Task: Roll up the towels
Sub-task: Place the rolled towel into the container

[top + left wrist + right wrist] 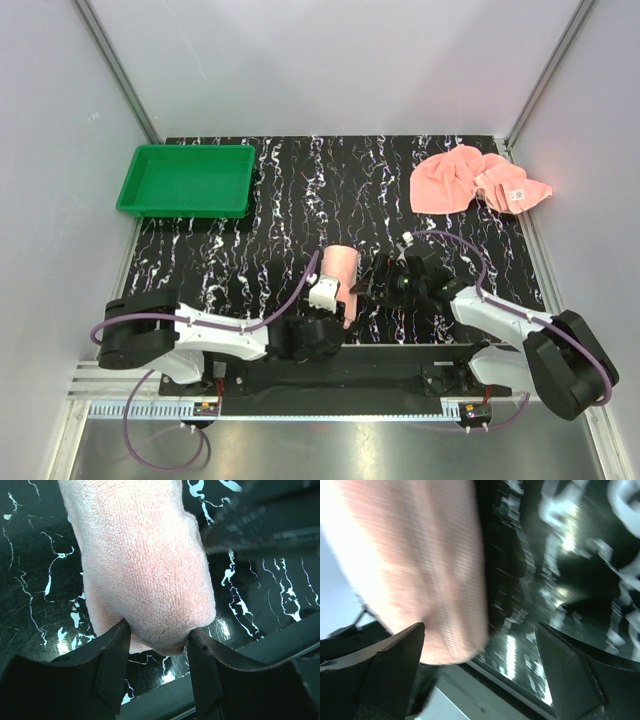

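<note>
Your left gripper (157, 635) is clamped partway shut on the near end of the rolled towel (145, 565), one finger on each side. The roll sits over the black marbled table (300, 200), right of the green tray (185, 150) and closer to you. Your right gripper (480, 630) gapes wide and holds nothing, a little further right of the tray, with the roll just beside one finger. The other towel (470, 180) lies crumpled far right of the tray, level with it.

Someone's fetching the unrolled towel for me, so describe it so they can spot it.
On the black marbled table, go to the far right corner, opposite the green tray. The unrolled towel lies crumpled there, white label showing; the other towel is a roll in the left gripper.
</note>
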Tool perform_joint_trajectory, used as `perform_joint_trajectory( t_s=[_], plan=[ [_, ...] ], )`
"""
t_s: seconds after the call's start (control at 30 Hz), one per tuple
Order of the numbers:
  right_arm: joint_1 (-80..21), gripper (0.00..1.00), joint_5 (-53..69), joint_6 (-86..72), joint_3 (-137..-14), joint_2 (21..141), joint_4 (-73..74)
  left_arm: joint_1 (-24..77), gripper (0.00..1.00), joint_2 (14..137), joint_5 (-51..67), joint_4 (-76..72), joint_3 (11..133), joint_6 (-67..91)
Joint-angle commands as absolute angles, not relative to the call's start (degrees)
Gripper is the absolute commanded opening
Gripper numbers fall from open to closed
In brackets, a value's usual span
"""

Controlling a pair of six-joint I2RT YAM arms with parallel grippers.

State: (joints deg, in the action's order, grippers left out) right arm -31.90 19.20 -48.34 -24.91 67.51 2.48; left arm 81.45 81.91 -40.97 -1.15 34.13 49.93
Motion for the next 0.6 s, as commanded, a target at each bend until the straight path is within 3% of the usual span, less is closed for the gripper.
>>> perform_joint_trajectory(
  t_s=[0.0, 0.13, 0.57],
  plan=[
    [-32.17, 1.00, 23.46, -49.74, -23.65, 67.68, -14.92, 81.39, 0.51, 83.84, -36.48, -1.94, 34.80, 48.96],
    [-32.25, 1.00, 24.17, -51.15, -21.53, 69.33, -24.76, 81.30, 0.52, 84.90, -35.25, -2.02, 35.60, 48.43],
    [-33.75, 1.00, 27.25, -51.07, -24.96, 87.71, -36.21, 80.77, 0.52, 85.78, -33.75, -3.16, 35.42, 47.72]
  ],
)
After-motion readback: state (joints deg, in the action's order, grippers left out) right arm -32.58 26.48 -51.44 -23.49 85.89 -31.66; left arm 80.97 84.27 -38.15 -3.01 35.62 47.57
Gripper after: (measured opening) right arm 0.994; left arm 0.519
